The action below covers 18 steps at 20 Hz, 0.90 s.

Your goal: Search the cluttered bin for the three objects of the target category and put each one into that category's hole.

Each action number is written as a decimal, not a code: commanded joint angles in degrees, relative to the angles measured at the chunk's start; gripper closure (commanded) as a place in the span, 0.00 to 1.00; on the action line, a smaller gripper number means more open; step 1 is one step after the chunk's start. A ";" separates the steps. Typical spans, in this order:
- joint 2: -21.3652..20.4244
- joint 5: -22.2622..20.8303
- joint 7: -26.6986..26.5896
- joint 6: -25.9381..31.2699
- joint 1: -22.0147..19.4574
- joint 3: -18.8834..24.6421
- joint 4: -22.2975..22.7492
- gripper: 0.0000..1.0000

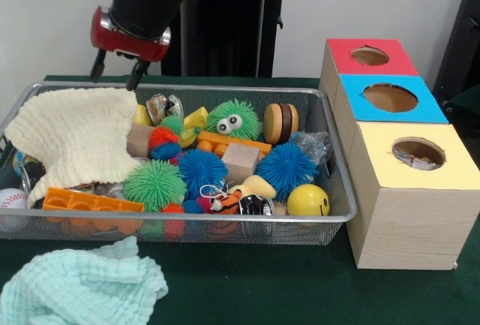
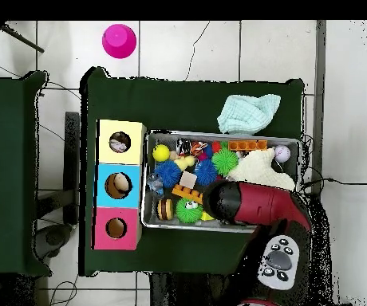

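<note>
With its jaws spread and empty, the gripper [image 1: 116,70] hangs over the wire bin's [image 1: 341,216] far rim beside the cream cloth [image 1: 75,137], which probably hides some targets, so shifting it aside before choosing a grasp seems wise.

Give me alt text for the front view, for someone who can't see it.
A red arm's open gripper hovers above the far left corner of a wire bin crammed with spiky balls, blocks and a cream cloth. Right of the bin stand red, blue and yellow boxes, each with a round hole on top.
</note>
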 commanded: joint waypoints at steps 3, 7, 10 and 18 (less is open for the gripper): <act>-2.32 -3.08 -7.85 8.60 -6.35 8.28 -6.60 0.00; -2.21 -3.16 -10.61 11.08 -9.57 11.04 -8.98 0.00; -2.25 -3.64 -11.64 11.73 -11.56 12.66 -9.95 0.00; 2.68 -5.40 -7.86 -1.32 -18.89 19.89 -7.24 0.00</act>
